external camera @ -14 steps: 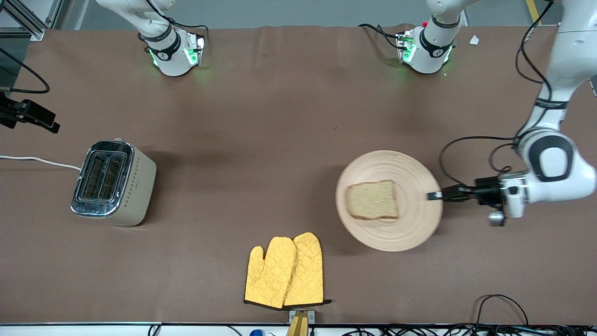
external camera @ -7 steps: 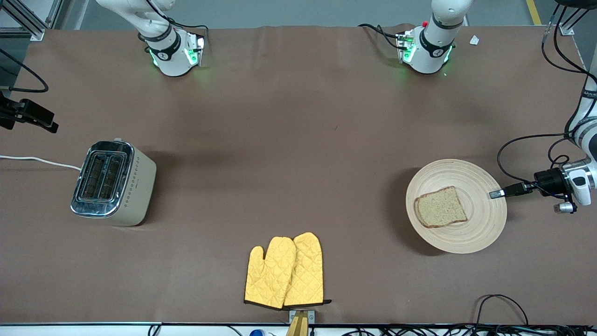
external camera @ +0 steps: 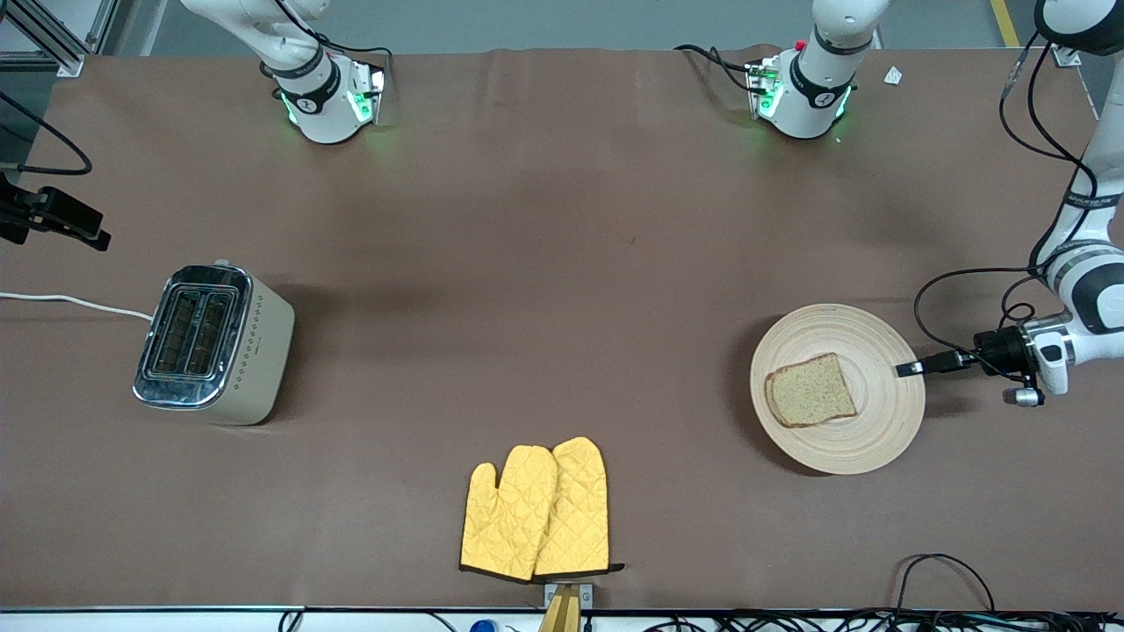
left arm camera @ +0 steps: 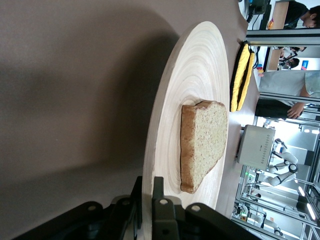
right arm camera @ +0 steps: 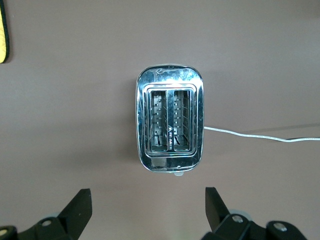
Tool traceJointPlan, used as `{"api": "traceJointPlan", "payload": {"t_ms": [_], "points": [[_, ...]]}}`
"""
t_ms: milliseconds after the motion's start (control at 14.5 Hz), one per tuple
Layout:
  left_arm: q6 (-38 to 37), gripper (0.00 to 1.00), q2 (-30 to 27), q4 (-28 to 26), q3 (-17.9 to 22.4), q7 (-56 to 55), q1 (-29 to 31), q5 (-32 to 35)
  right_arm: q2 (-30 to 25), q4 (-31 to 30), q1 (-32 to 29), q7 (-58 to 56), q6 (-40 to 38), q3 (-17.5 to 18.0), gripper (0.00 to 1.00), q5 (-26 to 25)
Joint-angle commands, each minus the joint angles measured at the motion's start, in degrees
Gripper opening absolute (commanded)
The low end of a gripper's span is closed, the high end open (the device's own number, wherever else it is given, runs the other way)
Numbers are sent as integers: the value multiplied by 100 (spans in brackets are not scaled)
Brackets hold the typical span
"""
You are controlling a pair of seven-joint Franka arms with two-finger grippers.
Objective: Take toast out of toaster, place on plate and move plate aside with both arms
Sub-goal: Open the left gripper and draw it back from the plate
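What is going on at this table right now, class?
The left end effector is shut on the rim of the plate, which sits at the left arm's end of the table with the toast lying on it. The toaster stands at the right arm's end with both slots empty. The right end effector hangs open above the toaster, holding nothing. A pair of yellow oven mitts lies nearer the front camera, untouched.
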Motion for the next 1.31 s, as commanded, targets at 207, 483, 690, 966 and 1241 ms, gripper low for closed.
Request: {"api": "traceJointPlan", "payload": {"t_ms": [207, 483, 690, 966, 1241], "points": [[-117, 43, 348, 368, -74, 28, -89, 42, 32, 55, -25, -52, 9, 14, 100, -43], [-117, 100, 208, 499, -74, 28, -54, 321, 32, 28, -17, -52, -17, 23, 100, -43], [-441, 100, -266, 929, -153, -339, -62, 912, 14, -7, -17, -35, 0, 23, 100, -26], [-1399, 100, -530, 1597, -635, -1164, -72, 1210, 14, 20, 1, -8, 9, 23, 100, 1], [-1690, 100, -1679, 1695, -1251, -2465, -106, 1930, 14, 20, -17, -8, 18, 23, 100, 10]]}}
